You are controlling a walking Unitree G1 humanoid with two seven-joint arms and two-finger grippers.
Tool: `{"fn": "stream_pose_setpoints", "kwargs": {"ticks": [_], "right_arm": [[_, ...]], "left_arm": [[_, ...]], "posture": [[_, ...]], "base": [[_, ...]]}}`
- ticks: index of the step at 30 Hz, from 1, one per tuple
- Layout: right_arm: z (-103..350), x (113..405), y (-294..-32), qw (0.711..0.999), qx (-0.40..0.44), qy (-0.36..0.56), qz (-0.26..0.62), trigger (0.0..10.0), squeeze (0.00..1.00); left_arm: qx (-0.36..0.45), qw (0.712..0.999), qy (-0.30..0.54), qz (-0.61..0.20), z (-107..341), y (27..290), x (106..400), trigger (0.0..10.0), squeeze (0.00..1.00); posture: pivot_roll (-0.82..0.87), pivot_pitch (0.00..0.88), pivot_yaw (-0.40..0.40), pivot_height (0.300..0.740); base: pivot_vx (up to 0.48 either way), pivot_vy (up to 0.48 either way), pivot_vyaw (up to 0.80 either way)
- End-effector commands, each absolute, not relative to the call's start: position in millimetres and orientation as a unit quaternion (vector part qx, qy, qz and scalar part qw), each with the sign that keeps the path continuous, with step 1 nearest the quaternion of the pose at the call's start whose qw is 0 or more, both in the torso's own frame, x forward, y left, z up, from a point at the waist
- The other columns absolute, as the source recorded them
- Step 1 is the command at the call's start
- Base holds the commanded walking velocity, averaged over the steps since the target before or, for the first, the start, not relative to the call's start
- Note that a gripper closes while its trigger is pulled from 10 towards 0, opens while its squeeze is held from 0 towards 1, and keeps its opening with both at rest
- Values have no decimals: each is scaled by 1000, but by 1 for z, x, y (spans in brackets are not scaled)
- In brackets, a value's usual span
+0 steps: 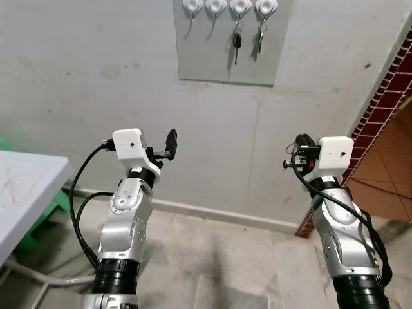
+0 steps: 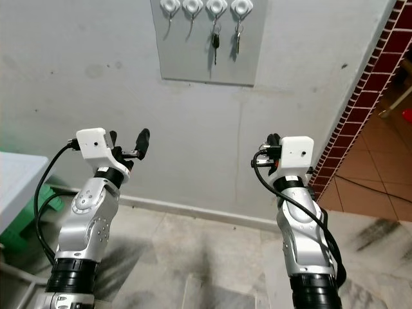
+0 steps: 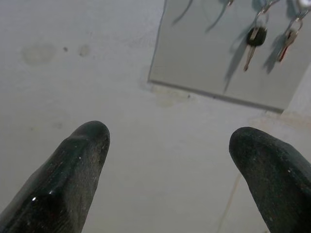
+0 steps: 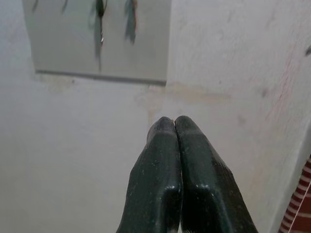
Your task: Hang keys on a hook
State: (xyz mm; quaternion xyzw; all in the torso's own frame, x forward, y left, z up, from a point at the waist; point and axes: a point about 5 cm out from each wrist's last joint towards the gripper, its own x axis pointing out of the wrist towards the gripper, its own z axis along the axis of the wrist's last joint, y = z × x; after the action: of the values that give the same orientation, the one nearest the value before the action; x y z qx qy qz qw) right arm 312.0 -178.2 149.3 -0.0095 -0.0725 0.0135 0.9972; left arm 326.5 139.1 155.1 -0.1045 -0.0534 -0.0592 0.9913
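A grey panel [image 1: 225, 61] on the wall above me carries a row of white hooks. The two left hooks [image 1: 192, 8] are bare. A black-headed key [image 1: 237, 44] hangs from the third hook. A second key [image 1: 261, 40] with a reddish head hangs from the fourth. Both keys also appear in the left wrist view, black-headed key [image 3: 254, 40] beside the reddish one [image 3: 287, 41]. My left gripper [image 3: 167, 133] is raised well below the panel, open and empty. My right gripper [image 4: 174, 121] is held up at the same height, shut with a key between its fingers.
A white table [image 1: 26, 187] stands at my left with a green stool [image 1: 45, 215] under it. A red-tiled wall edge [image 1: 383, 103] runs down the right side, where the wall ends. Grey stone floor [image 1: 219, 257] lies ahead between my arms.
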Motion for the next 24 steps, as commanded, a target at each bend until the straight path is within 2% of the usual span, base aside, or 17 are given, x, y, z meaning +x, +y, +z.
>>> {"fn": "stream_pose_setpoints", "kwargs": {"ticks": [1, 24], "right_arm": [[161, 314, -175, 995, -6, -97, 22, 10000, 0], [162, 310, -179, 995, -8, -100, 16, 10000, 0]], "left_arm": [[-102, 991, -64, -58, 161, 143, 327, 10000, 0], [-99, 991, -69, -51, 162, 147, 325, 10000, 0]], "posture": [[-16, 0, 8, 740], [-22, 0, -5, 740]], "base": [[371, 0, 0], [368, 0, 0]]}}
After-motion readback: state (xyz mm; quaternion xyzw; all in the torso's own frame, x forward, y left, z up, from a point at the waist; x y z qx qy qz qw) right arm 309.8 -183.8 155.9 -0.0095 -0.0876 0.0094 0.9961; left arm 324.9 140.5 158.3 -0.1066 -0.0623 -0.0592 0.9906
